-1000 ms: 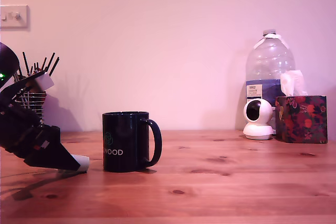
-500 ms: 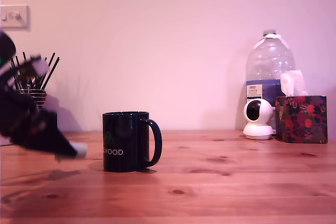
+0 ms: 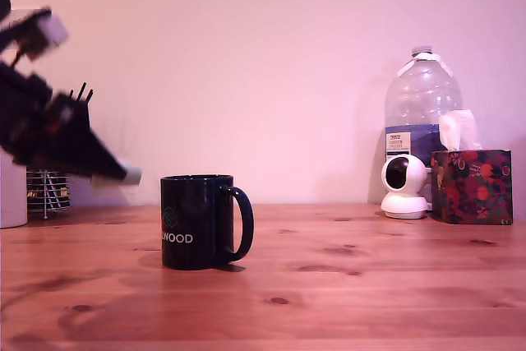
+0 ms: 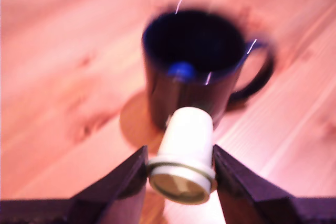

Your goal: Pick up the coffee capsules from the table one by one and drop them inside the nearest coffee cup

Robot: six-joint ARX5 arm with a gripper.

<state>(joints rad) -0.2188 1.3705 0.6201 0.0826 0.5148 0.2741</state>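
Pinching a capsule (image 4: 185, 153) (rim-first), gripper (image 4: 180, 174) above table (image 4: 63, 77).

On the table (image 3: 345, 285) the mug (image 3: 197, 221) stands toward the exterior view's left. The gripper (image 3: 123, 175), above the table just left of the mug's rim, holds a capsule (image 4: 185, 153). A bottle (image 3: 421, 113), camera (image 3: 404, 187) and tissue box (image 3: 470, 186) stand far right, a wire holder (image 3: 48, 193) far left.
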